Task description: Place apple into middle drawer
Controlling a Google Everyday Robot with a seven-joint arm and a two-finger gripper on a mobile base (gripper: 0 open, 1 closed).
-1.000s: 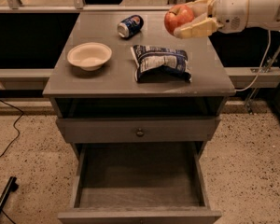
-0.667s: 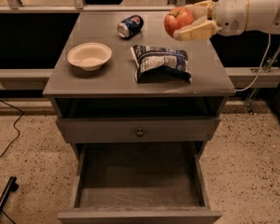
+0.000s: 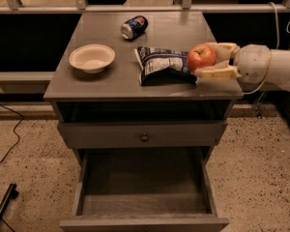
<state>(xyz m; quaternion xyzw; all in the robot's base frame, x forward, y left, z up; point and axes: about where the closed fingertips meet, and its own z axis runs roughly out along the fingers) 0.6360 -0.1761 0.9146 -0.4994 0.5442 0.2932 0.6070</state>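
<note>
The red-orange apple [image 3: 201, 57] sits between the pale fingers [image 3: 217, 73] of my gripper [image 3: 204, 60], which is shut on it. The arm reaches in from the right and holds the apple just above the right front part of the cabinet top, next to the chip bag. The middle drawer [image 3: 145, 182] is pulled out below, open, with a bare plank floor and nothing in it. The apple is above and to the right of the drawer's opening.
On the grey cabinet top [image 3: 101, 83] lie a white bowl [image 3: 92, 57] at the left, a blue soda can [image 3: 134, 27] on its side at the back, and a chip bag [image 3: 162, 64] in the middle. A shut drawer front with a small knob [image 3: 144, 137] sits above the open drawer. Cables lie on the floor at the left.
My gripper has carried the apple from the back right of the cabinet top forward and down, to beside the chip bag near the front right edge. Nothing else moved.
</note>
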